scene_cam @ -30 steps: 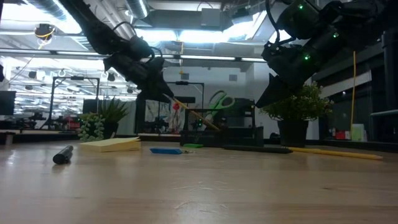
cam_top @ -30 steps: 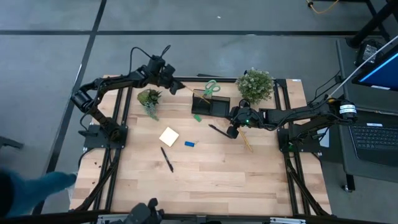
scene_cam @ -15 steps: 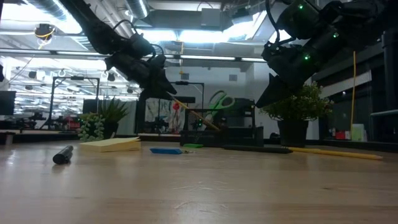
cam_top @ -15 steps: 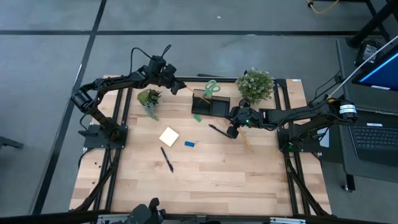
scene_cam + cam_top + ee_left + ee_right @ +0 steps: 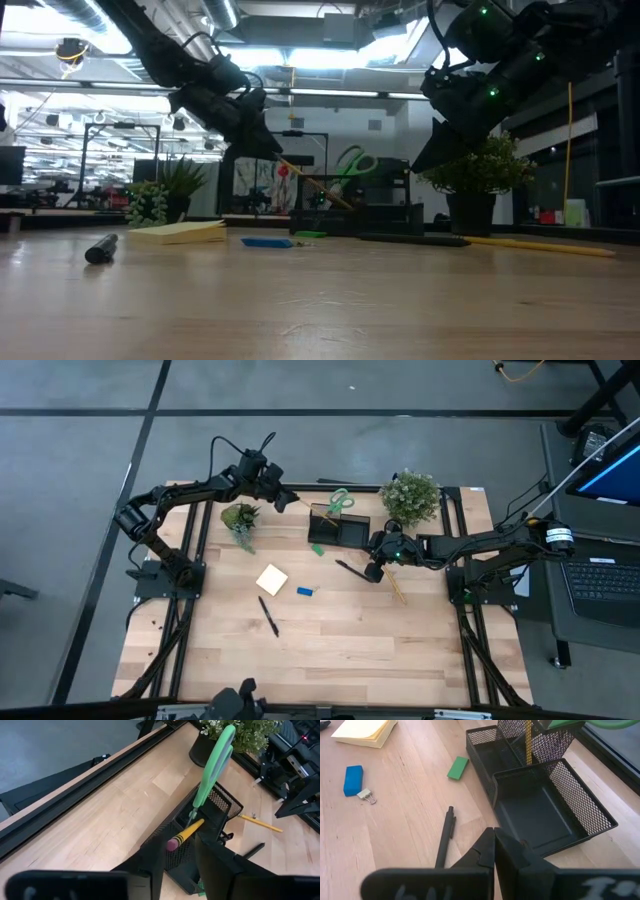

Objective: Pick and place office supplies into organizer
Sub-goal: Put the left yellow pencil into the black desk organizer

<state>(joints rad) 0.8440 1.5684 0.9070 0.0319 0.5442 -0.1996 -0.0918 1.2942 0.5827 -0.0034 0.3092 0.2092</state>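
The black mesh organizer (image 5: 338, 528) stands at the far middle of the table, with green-handled scissors (image 5: 215, 760) and a yellow pencil (image 5: 192, 827) standing in its taller section. My left gripper (image 5: 186, 851) hangs open just left of the organizer, and the pencil's pink eraser end lies between its fingers. My right gripper (image 5: 494, 845) is shut, hovering by the organizer's low tray (image 5: 540, 815) and above a black pen (image 5: 444, 845). A sticky-note pad (image 5: 272, 578), a blue eraser (image 5: 305, 591), a green eraser (image 5: 457, 767), another pen (image 5: 268, 615) and a pencil (image 5: 398, 588) lie flat on the table. My left gripper stands around the pencil's eraser end (image 5: 172, 842), coming slanting down from the table's left. The gap is wider than the pencil, and I cannot tell whether a finger touches it. The pencil leans with its lower end inside the organizer's taller section.
Two potted plants stand at the back: a small one (image 5: 240, 520) left of the organizer and a bigger one (image 5: 410, 495) to its right. A small binder clip (image 5: 366, 796) lies beside the blue eraser. The near half of the table is bare wood except for a black pen left of centre.
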